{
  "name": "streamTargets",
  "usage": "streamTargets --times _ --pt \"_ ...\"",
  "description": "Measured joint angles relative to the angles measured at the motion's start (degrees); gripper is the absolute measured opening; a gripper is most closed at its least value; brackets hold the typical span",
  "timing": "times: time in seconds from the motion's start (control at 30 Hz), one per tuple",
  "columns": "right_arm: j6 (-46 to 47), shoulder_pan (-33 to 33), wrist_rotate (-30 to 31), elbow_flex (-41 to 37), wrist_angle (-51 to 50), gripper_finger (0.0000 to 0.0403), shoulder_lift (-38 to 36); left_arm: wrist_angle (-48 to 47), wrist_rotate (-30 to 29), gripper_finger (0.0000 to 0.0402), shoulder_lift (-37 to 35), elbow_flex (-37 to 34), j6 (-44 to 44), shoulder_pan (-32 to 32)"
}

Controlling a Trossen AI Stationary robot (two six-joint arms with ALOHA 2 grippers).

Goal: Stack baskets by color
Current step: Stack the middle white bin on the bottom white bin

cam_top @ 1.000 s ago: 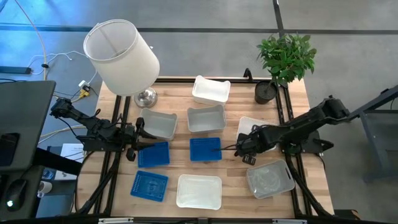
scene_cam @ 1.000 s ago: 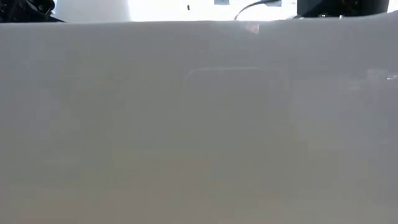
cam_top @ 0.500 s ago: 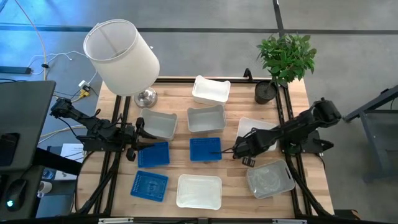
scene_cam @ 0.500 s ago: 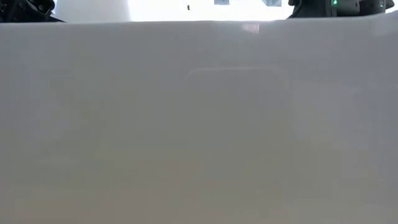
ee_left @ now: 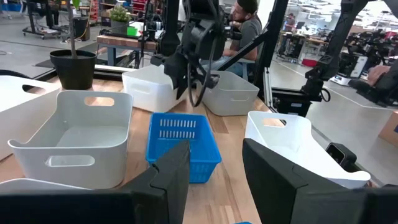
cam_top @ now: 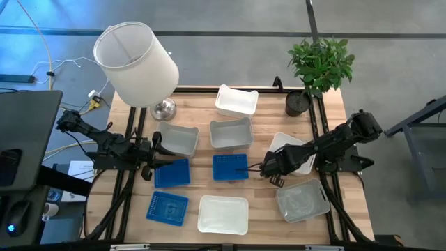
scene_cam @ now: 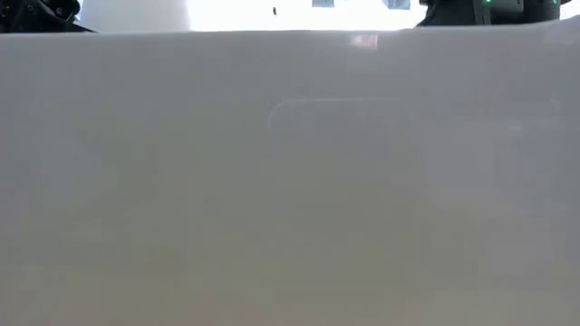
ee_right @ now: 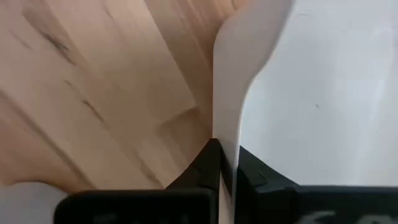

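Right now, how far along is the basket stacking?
Nothing looks stacked yet: every basket in the high view lies singly on the table. In hand: the right claw is shut on the rim of a white basket, its wall pinched between the fingers. The left claw is open near a blue basket. All three colour stacks are left.

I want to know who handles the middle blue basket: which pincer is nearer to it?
Right. The right pincer is just beside the middle blue basket, pinching a white basket's rim; the left pincer waits farther off.
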Motion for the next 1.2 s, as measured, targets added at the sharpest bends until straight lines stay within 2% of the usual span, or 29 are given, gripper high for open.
streamTargets --times 0.3,0.57,0.77,0.97,1.2 --pt "3.1 2.2 6.8 13.7 -10.2 0.0 0.0 0.0 -0.6 0.0136 0.0 0.0 0.0 0.0" --pt "5.5 5.3 12.3 24.6 -10.5 0.0 0.0 -0.5 -4.2 0.0136 0.0 0.0 0.0 0.0" --pt "4.8 8.2 17.1 32.7 -8.1 0.0 0.6 -0.5 -4.4 0.0136 0.0 0.0 0.0 0.0" --pt "-0.2 9.7 19.8 43.3 -8.1 0.0 6.2 -2.4 -4.4 0.0136 0.0 0.0 -0.2 0.0" --pt "-3.6 9.7 17.0 59.4 -14.0 0.0 16.8 -6.2 -4.4 0.0136 0.0 0.0 -1.7 0.0"
